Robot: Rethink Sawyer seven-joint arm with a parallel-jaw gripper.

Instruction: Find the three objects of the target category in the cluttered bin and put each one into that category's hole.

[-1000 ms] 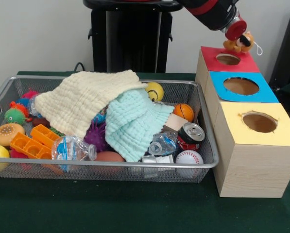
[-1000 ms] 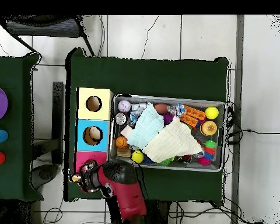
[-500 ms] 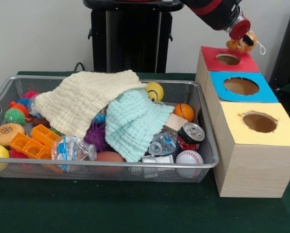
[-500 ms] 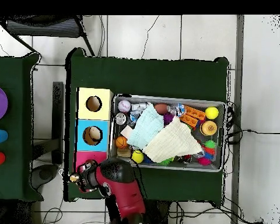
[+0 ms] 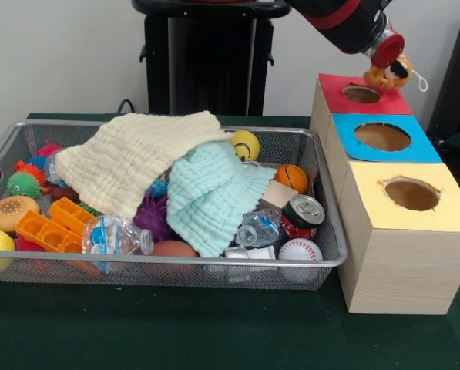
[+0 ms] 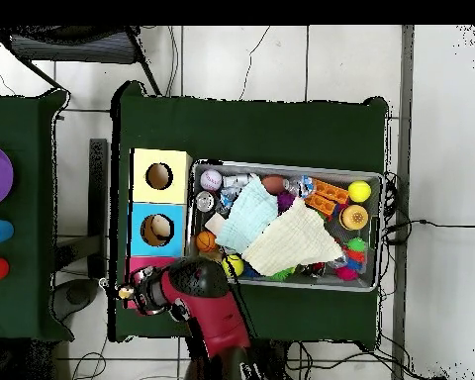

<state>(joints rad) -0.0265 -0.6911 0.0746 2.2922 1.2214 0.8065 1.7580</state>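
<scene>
The tan-orange toy (image 5: 389,75), pinched in the hand (image 5: 389,68), is at the red box's outer edge, not yet above its hole, well clear of the wire basket (image 5: 327,248), so the drop looks close.

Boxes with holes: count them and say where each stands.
3, in a row beside the wire basket: yellow box nearest the camera, blue box in the middle, red box farthest.
</scene>
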